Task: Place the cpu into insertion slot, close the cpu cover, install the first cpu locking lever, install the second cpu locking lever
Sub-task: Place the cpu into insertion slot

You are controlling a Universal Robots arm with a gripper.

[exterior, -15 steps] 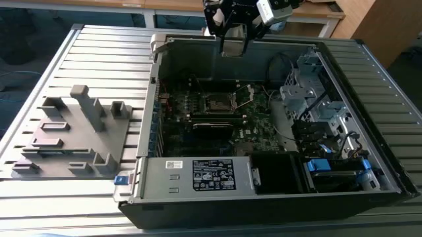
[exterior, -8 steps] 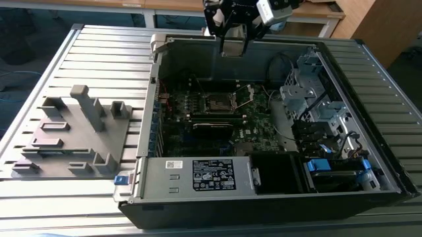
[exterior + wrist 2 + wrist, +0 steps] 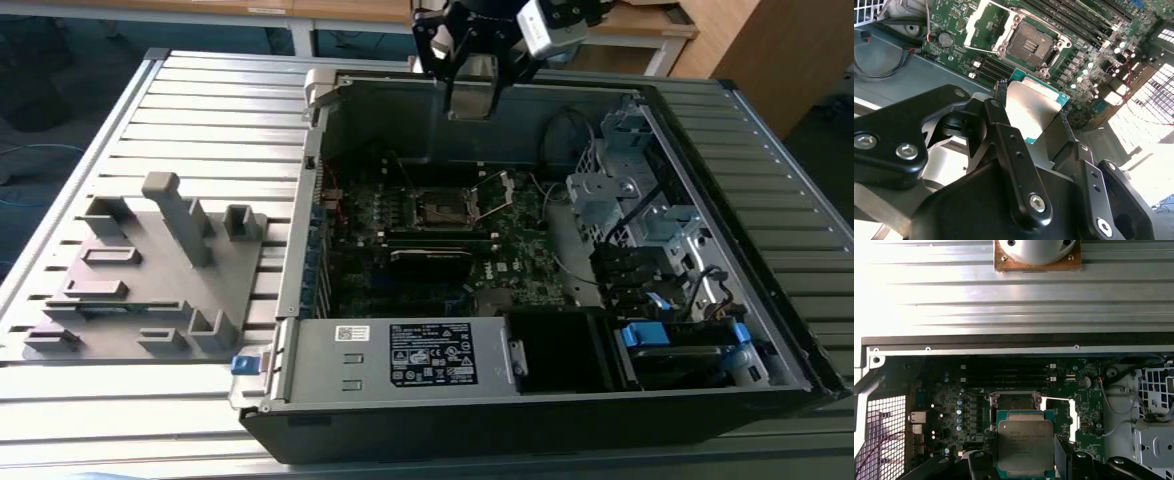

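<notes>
The cpu [image 3: 1030, 116] is clenched in the claw [image 3: 470, 102], up over the open computer case [image 3: 400, 355] on the slatted bench [image 3: 200, 110]. In both wrist views its silver top shows, with the insertion slot [image 3: 1030, 44] bare beyond it. The second wrist view shows the cpu cover [image 3: 981, 24] swung open beside the slot. The exterior view adds a grey fixture [image 3: 147, 275] at its left.

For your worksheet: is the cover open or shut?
Open: the cover is swung aside of the bare slot; the gripper holds the cpu.
</notes>
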